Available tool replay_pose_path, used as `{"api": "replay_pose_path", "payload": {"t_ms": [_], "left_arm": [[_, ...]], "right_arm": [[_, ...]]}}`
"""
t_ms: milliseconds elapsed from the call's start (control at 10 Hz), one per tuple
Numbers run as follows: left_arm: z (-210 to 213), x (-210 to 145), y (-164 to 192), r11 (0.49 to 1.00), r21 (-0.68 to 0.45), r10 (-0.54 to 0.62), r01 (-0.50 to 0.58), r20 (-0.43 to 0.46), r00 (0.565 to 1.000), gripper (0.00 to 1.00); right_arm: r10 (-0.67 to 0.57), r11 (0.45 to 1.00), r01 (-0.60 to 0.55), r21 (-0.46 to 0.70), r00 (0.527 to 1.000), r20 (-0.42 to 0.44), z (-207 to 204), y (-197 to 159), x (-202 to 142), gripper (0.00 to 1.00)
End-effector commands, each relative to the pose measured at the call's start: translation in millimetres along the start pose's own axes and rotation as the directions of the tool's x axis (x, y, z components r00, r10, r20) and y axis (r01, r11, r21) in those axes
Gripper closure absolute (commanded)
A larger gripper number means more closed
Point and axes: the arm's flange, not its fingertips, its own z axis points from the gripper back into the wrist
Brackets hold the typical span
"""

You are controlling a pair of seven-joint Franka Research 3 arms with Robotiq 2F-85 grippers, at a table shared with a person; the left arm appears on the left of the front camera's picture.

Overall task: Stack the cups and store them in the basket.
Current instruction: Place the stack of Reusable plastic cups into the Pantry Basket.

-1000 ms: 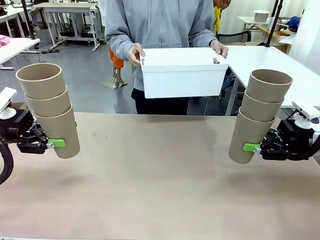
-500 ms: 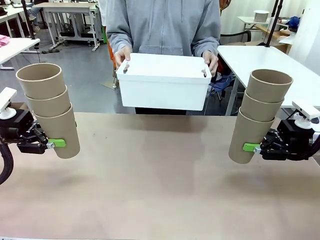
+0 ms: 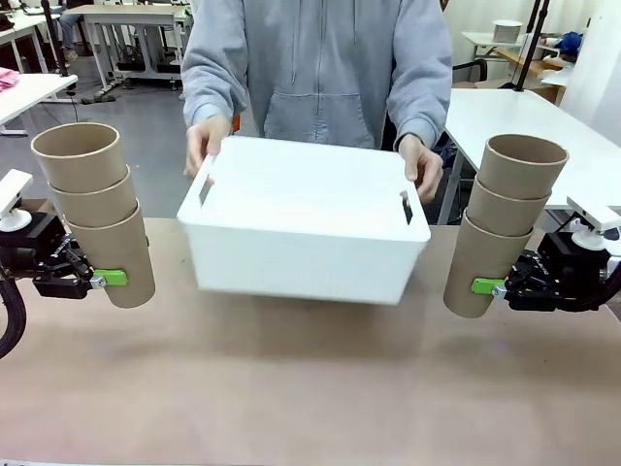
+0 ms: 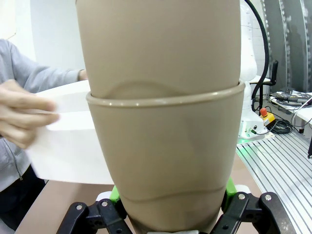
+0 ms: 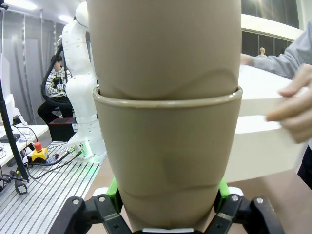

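Two stacks of three tan paper cups hang above the table. My left gripper (image 3: 109, 279) is shut on the bottom cup of the left stack (image 3: 97, 209), whose lower cups (image 4: 165, 141) rise between my fingers in the left wrist view. My right gripper (image 3: 482, 285) is shut on the bottom cup of the right stack (image 3: 505, 223), seen close up as nested cups (image 5: 165, 141) in the right wrist view. Between the stacks, a person in a grey hoodie holds the white basket (image 3: 301, 243) by its slot handles, low over the table's middle. The basket (image 4: 68, 141) and the basket (image 5: 263, 141) also show behind the cups.
The brown tabletop (image 3: 310, 388) lies bare in front of the basket. A white table (image 3: 524, 116) stands at the back right, other tables at the back left. A white arm base (image 5: 85, 97) stands off to one side in the right wrist view.
The person has brought the basket forward and down, from waist height behind the table to low over its middle. Both arms and cup stacks have stayed still.
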Motion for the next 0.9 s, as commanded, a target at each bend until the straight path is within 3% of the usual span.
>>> {"api": "replay_pose_path", "payload": {"t_ms": [0, 800], "left_arm": [[-1.5, 2.8, -1.2, 1.000, -0.005, -0.009, 0.009, 0.007, 1.000, 0.16], [-1.5, 2.8, -1.2, 1.000, -0.005, -0.009, 0.009, 0.007, 1.000, 0.16]], "right_arm": [[0.011, 1.000, -0.011, -0.001, 1.000, 0.003, 0.2, -0.6, 4.1, 0.16], [0.011, 1.000, -0.011, -0.001, 1.000, 0.003, 0.2, -0.6, 4.1, 0.16]]}}
